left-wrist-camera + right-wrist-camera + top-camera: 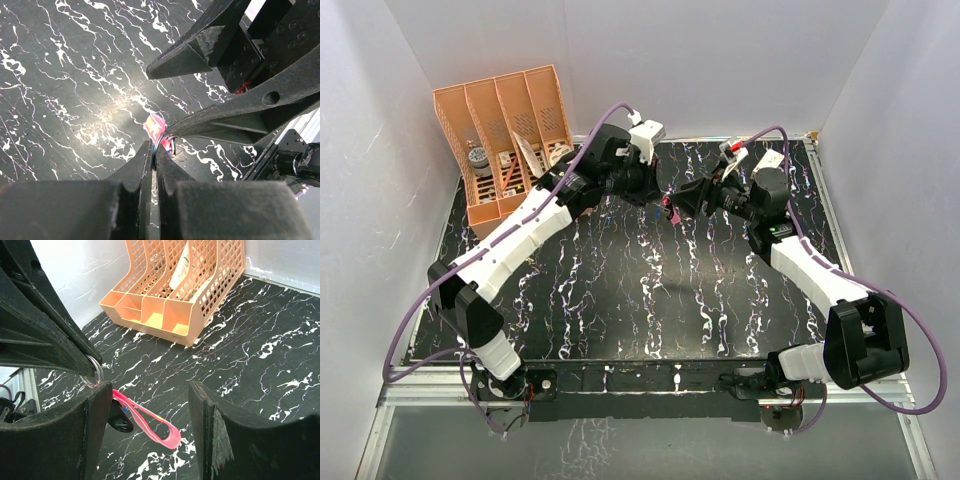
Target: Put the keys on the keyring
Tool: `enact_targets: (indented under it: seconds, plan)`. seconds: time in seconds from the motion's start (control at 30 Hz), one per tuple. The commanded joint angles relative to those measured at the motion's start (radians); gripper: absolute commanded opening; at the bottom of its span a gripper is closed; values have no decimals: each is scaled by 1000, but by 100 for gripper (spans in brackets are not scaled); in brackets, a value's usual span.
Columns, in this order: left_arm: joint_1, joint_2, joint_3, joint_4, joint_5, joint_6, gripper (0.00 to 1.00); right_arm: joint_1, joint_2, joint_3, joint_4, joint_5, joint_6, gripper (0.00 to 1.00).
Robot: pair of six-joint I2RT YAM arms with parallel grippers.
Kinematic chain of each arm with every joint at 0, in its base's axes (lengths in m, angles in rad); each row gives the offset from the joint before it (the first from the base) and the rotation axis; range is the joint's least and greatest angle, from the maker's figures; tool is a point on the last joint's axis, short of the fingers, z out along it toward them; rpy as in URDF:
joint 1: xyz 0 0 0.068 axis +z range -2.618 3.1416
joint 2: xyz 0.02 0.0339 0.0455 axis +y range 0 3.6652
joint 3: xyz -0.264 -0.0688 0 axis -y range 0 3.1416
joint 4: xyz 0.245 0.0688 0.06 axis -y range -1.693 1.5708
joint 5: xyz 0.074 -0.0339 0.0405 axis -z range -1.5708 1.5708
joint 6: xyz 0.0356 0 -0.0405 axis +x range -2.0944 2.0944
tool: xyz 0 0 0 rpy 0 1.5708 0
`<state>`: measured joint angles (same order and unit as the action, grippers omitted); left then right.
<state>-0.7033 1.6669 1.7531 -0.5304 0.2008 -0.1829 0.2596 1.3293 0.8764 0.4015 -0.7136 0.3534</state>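
Left gripper [154, 150] clamped shut on keyring [150, 424], held up over far-middle of table [620, 300]. Dark key [120, 420] seen dangling beside pink strap. Right gripper [150, 390] spread wide, just right of it.

The left arm [525, 235] and right arm [810, 270] rise from the table's near edge, elbows out, and bend inward over its far half, where the left gripper [154, 150], fingers pressed together, points at the right gripper [150, 390], whose jaws stand apart beside its tips.
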Motion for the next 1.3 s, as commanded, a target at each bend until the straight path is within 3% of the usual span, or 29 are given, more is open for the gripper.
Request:
enact_targets:
  seconds: [0.0, 0.67, 0.97, 1.27]
  plan:
    - [2, -80, -38, 148, -15, -40, 0, 9, -13, -3, 59, -58, 29, 61]
    - [2, -198, -307, 529, -100, -181, 0, 10, 4, -7, 164, -26, 127, 67]
    - [1, -207, -317, 454, -203, -117, 0, 11, -26, -1, 197, -53, 139, 70]
    - [1, -193, -300, 441, -200, -113, 0, 11, -22, 2, 166, -17, 133, 73]
